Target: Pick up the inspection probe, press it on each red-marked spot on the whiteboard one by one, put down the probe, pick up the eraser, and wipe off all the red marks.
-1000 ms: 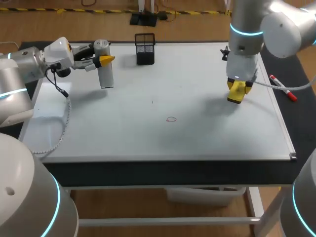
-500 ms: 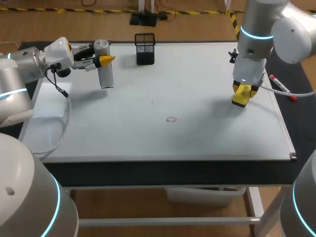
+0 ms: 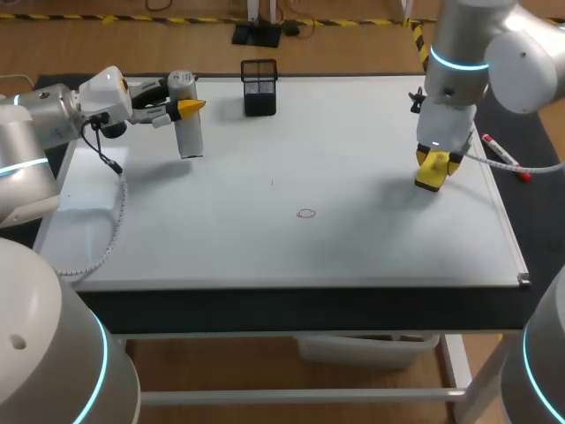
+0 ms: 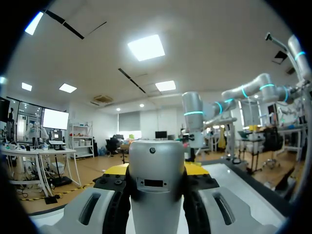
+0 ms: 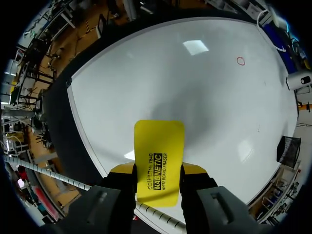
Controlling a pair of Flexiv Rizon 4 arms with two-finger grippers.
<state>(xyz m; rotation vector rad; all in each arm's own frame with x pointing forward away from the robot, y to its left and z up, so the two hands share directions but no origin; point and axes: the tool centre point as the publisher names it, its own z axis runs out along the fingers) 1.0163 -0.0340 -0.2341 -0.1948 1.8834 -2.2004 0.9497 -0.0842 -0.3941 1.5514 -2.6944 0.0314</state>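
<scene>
The silver cylindrical inspection probe (image 3: 185,115) hangs upright above the whiteboard's (image 3: 265,247) far left part, with my left gripper (image 3: 189,108) shut on it. In the left wrist view the probe (image 4: 156,185) fills the gap between the fingers of the left gripper (image 4: 156,171). My right gripper (image 3: 429,168) is shut on the yellow eraser (image 3: 430,171), held just above the board's right side. In the right wrist view the eraser (image 5: 159,161) sticks out ahead of the right gripper (image 5: 158,170). One small red ring mark (image 3: 306,213) lies near the board's middle, also visible as the red mark (image 5: 240,61) far ahead of the eraser.
A black mesh pen cup (image 3: 259,87) stands at the board's far edge. A red-capped marker (image 3: 505,156) lies off the board's right edge. A coiled white cable (image 3: 106,238) hangs from my left arm over the board's left side.
My right arm shifted slightly right and toward the near side with the eraser between one second and half a second ago, then stayed. The left arm and probe are still.
</scene>
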